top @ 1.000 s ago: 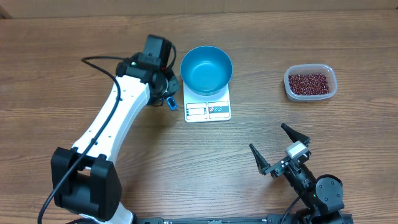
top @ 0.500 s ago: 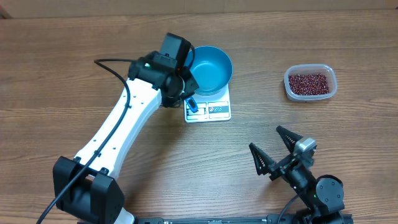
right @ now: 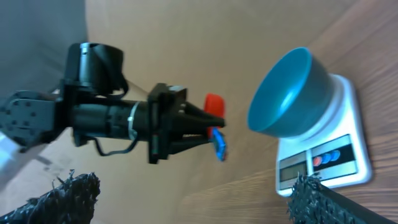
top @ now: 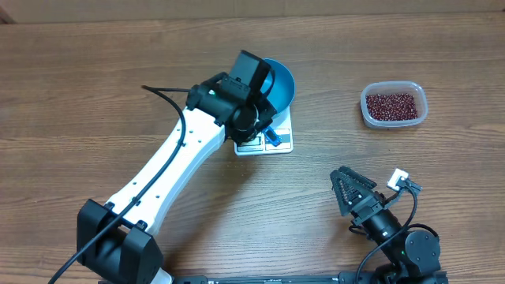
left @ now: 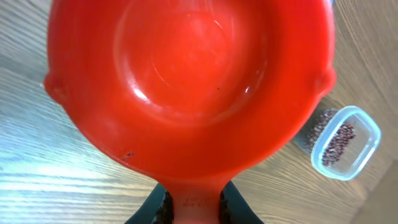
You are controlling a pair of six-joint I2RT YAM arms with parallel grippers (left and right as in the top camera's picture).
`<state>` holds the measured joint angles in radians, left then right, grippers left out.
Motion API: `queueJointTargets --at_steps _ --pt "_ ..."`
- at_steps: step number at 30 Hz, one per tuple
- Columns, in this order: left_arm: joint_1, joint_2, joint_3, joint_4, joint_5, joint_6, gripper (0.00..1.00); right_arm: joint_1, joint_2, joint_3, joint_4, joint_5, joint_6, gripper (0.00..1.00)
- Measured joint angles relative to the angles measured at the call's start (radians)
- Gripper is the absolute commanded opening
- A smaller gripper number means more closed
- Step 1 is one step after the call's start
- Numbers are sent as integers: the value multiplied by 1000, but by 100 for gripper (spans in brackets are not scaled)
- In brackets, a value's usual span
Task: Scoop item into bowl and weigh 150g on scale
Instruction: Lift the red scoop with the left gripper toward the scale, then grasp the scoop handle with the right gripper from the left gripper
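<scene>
Left gripper (right: 210, 123): mine, clamped on the handle of the orange-red plastic scoop (left: 186, 81), above the small flat white rectangular scale (top: 284, 145).
Round deep bright blue bowl (top: 282, 79): sits on the scale, mid-bench (top: 79, 95), toward the far edge.
Small dark red-brown beans (top: 392, 104): in the clear rounded plastic tub (top: 424, 107), toward the far right corner.
Right gripper (top: 351, 189): jaws wide apart, holding nothing, near the front edge.
</scene>
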<state>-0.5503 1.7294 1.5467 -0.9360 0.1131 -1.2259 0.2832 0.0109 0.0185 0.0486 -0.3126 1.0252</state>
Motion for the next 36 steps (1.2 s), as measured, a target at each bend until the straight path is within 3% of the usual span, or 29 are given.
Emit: queueJointTargets --at_steps 11,17,23,31,36 --pt "0 0 0 46 72 -65 4 0 79 2 49 -37 -89 100" --pt "0 0 1 76 135 -84 4 0 326 65 117 -91 -167 100" --pt "0 0 1 77 165 -103 4 0 638 237 154 -160 -277 100" --pt "0 0 1 85 224 -110 4 0 1029 380 385 -285 -383 82" --pt "0 0 1 88 249 -110 4 1 1175 399 520 -329 -364 64"
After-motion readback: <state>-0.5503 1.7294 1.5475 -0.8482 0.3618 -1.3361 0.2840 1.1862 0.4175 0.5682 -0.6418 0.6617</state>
